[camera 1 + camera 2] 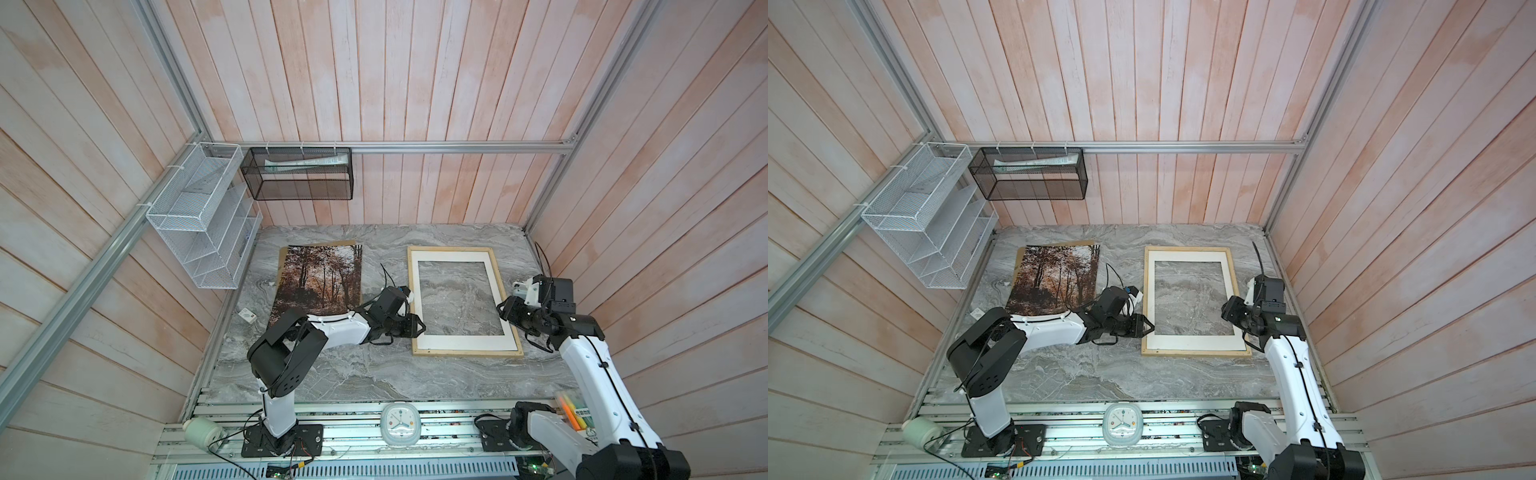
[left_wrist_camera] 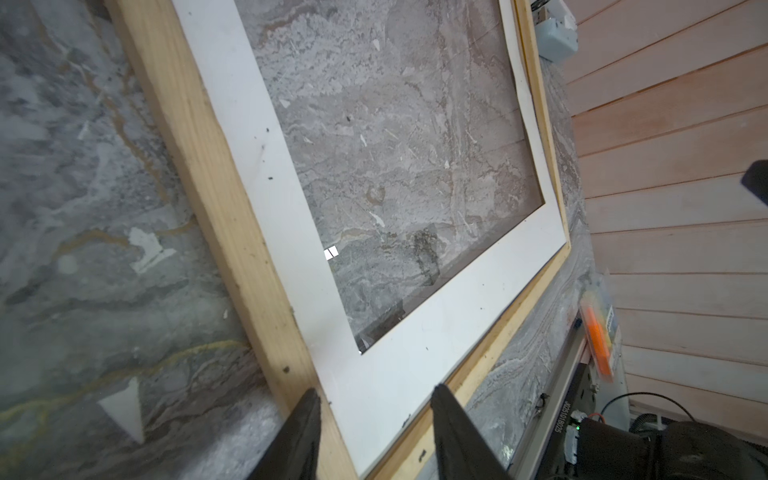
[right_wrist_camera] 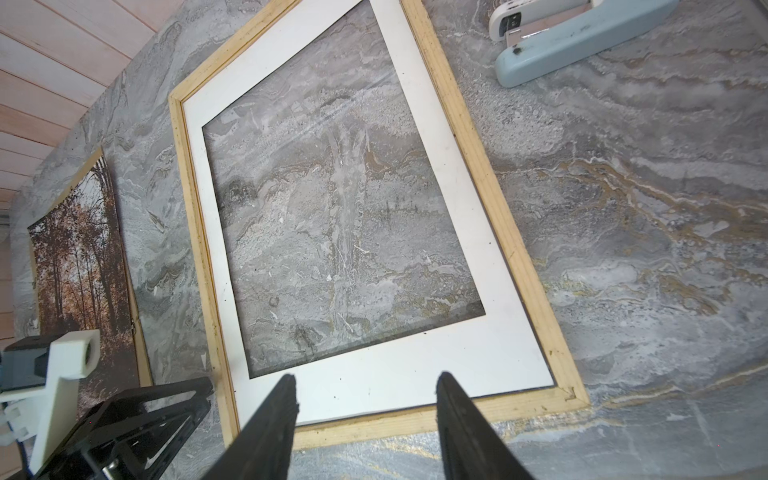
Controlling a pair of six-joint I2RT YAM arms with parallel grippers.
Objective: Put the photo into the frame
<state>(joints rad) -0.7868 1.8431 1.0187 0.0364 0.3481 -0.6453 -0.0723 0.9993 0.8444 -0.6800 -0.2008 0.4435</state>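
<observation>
The photo (image 1: 320, 282) (image 1: 1054, 278), an autumn forest print, lies flat at the left of the table on a brown backing board (image 1: 332, 243); the right wrist view shows the photo (image 3: 79, 257) too. The pale wood frame (image 1: 467, 353) (image 1: 1196, 353) lies to the right with a white mat (image 1: 457, 343) inside it. My left gripper (image 1: 419, 326) (image 2: 376, 390) is open just above the frame's near left corner, its fingers straddling the wood strip (image 2: 208, 166) and the mat (image 2: 257, 124). My right gripper (image 1: 503, 311) (image 3: 366, 377) is open over the frame's (image 3: 482, 174) right edge, holding nothing.
A pale blue stapler (image 3: 573, 41) lies beyond the frame by the right wall. A white wire rack (image 1: 199, 216) and a black mesh basket (image 1: 299, 174) hang at the back left. A small clock (image 1: 401, 424) sits on the front rail, highlighters (image 1: 573, 415) at the front right.
</observation>
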